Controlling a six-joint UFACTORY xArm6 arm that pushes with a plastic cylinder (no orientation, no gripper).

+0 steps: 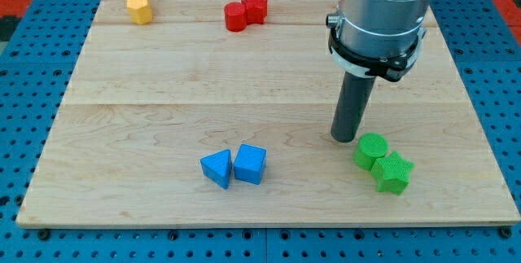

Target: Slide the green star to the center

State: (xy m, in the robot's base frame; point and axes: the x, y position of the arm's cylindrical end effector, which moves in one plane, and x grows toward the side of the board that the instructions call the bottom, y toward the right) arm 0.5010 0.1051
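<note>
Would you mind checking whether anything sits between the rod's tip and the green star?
Yes: the green cylinder sits between my tip and the green star, touching the star on its upper-left side, toward the centre.

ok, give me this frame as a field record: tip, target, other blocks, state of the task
tip: my tip on the board, just to the view's left of the green cylinder, close to it
target: green star near the view's bottom right, touching the green cylinder
blue: blue triangle and blue cube, side by side, bottom middle
red: red cylinder and red star, top middle
yellow: two yellow blocks, top left
task state: star not yet at centre
</note>
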